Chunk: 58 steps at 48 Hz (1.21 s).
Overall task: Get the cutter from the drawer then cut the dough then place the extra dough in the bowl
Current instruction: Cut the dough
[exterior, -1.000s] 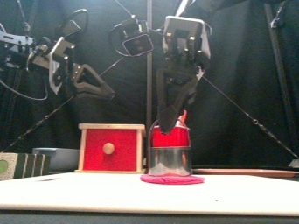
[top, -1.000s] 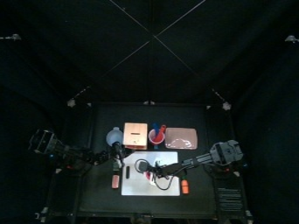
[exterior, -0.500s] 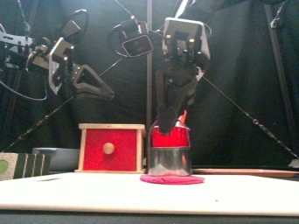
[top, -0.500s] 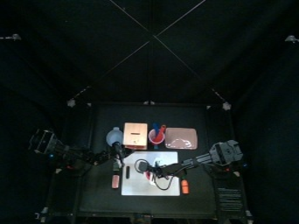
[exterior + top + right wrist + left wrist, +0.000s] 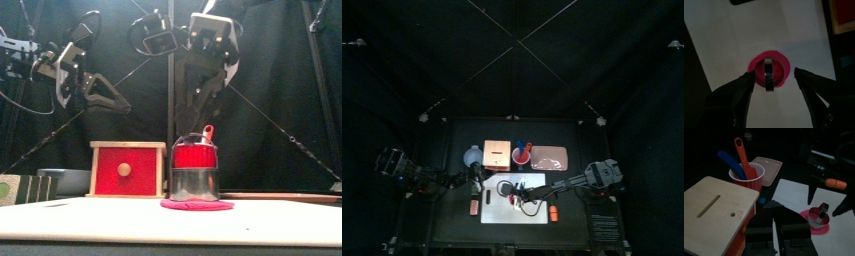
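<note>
Cutter standing on the dough, right gripper open above it.

The round metal cutter (image 5: 195,183) stands upright on the flat pink dough (image 5: 197,205), which lies on the white cutting board (image 5: 509,212) in the middle of the desk (image 5: 456,225). The right gripper (image 5: 773,73) hangs above it with its jaws spread wide, one at each side of the cutter, touching neither it nor the dough (from the front there is clear air between them). The left gripper (image 5: 775,210) rests over the left part of the desk, jaws close together and holding nothing, near the wooden box (image 5: 127,170) with the red drawer front. The blue-grey bowl (image 5: 472,156) sits just left of the box.
</note>
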{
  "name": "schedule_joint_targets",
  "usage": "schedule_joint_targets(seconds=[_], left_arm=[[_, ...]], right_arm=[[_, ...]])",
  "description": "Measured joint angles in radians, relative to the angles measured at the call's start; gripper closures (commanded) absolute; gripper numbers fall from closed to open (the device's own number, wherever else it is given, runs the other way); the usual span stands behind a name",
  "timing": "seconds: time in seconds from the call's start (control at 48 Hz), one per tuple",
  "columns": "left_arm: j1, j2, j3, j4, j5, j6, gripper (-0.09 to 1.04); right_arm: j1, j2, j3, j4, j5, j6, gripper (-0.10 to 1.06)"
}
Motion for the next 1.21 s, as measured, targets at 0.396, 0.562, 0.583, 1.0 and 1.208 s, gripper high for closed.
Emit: schedule_joint_targets(seconds=[0.396, 0.562, 0.583, 1.0, 1.208], left_arm=[[-0.018, 0.014, -0.041, 0.052, 0.005, 0.003, 0.64], [-0.043, 0.048, -0.080, 0.146, 0.006, 0.002, 0.64], [-0.046, 0.058, -0.086, 0.167, 0.008, 0.000, 0.63], [-0.064, 0.236, -0.164, 0.327, -0.031, -0.179, 0.21], [-0.071, 0.287, -0.207, 0.365, -0.086, -0.321, 0.16]], right_arm=[[0.023, -0.337, 0.281, -0.029, -0.287, 0.054, 0.03], [0.014, -0.488, 0.448, -0.081, -0.548, 0.089, 0.03], [0.008, -0.508, 0.469, -0.086, -0.584, 0.084, 0.03], [-0.115, -0.502, 0.753, -0.011, -1.066, 0.077, 0.03], [-0.152, -0.469, 0.761, 0.006, -1.078, 0.069, 0.04]])
